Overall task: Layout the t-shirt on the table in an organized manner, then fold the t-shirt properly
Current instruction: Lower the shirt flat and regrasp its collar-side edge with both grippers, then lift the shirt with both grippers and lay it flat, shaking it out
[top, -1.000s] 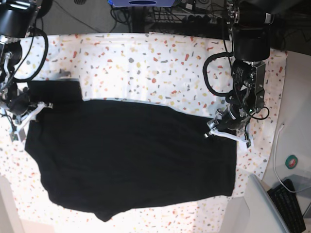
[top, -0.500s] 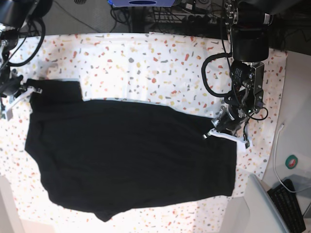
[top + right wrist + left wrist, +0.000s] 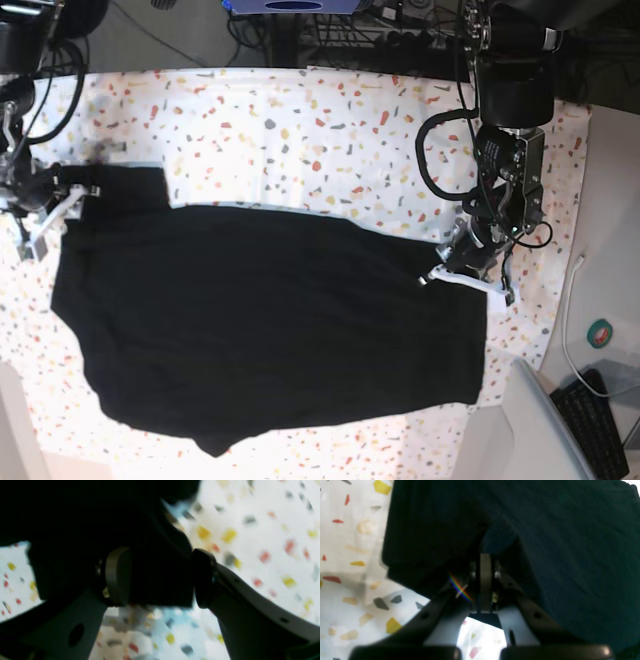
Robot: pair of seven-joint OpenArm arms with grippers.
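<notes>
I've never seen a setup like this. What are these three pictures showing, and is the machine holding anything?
It is a robot with two arms working over a table covered in speckled white cloth. A black t-shirt lies spread on it.

One picture looks down from above and shows both arms. The other two come from small cameras on the wrists, looking out past each arm's pincer.

The left gripper, on the right side of the overhead picture, is shut and pinches the t-shirt's edge; in its wrist picture the fingers meet on a fold of black fabric. The right gripper, at the other end of the shirt, stands open, with dark cloth between its pads but not squeezed.
</notes>
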